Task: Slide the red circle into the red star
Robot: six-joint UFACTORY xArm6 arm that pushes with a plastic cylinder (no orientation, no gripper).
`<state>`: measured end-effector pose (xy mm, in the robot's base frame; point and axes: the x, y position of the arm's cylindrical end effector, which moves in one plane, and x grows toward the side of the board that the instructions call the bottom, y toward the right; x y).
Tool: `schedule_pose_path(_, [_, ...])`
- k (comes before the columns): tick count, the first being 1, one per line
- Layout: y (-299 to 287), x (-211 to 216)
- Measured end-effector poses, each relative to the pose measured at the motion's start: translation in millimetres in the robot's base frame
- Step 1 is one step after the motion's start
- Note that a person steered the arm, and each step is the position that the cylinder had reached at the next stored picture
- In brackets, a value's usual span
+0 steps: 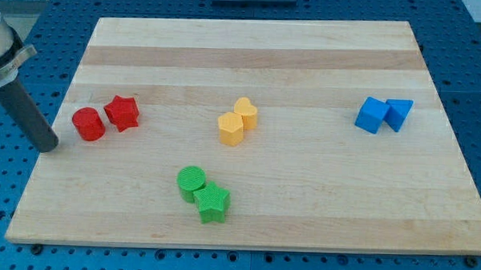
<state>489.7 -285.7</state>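
Board's left: tip [49, 144] beside red circle [88, 124]

The worktop [307, 57] was pale, smooth wood with visible grain. The red circle [88, 123] and red star [122, 112] looked like matt plastic.

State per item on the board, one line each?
red circle: flat, touching or nearly touching the red star
red star: flat, right of the red circle
yellow blocks: paired, touching
green circle: flat, against the green star
green star: flat
blue blocks: paired, touching
my tip: at the board's left edge, left of the red circle, apart
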Motion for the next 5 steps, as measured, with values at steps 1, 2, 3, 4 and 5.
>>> schedule_pose_path(1, [38.9, -14.9])
schedule_pose_path(2, [41.2, -11.6])
schedule_pose_path(3, [41.2, -11.5])
schedule_pose_path(4, [41.6, -20.8])
schedule_pose_path(5, [41.6, -20.8])
